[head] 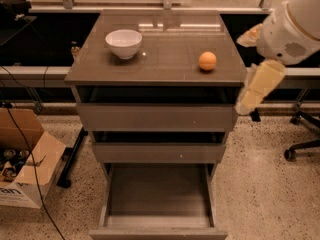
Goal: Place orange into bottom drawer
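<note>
The orange (207, 61) is a small round fruit sitting on the right side of the grey-brown cabinet top (165, 54). The bottom drawer (159, 196) is pulled out and its grey inside shows nothing in it. The two shallower drawers above it are slightly ajar. My gripper (251, 98), the cream part under the white arm (292, 26), hangs beside the cabinet's right edge. It is to the right of the orange and higher, apart from it and holding nothing I can see.
A white bowl (123, 43) stands on the cabinet top at the left. An open cardboard box (25, 169) and cables lie on the floor at the left. An office chair base (302, 146) stands at the right. A black counter runs behind.
</note>
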You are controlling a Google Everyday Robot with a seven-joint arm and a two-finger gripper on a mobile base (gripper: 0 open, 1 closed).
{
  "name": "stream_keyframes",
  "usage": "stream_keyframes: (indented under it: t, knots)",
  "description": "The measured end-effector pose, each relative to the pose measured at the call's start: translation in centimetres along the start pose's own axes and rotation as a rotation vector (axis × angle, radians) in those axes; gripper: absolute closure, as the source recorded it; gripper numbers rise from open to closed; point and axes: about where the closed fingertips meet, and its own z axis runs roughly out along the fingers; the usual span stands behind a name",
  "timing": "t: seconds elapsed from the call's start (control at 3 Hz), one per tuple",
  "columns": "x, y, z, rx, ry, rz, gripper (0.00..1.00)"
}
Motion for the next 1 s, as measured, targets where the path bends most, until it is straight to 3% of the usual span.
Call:
stream_keyframes:
  t: [0.33,0.67,1.0]
  knots:
    - [-2.0,-3.2,3.2,-0.038,-0.128,-0.023,0.0]
    - [-3.7,-6.1,7.1,-0.099,-0.226,-0.031,0.0]
    - [-4.9,-8.4,10.9,-0.181,-0.3,-0.076,0.0]
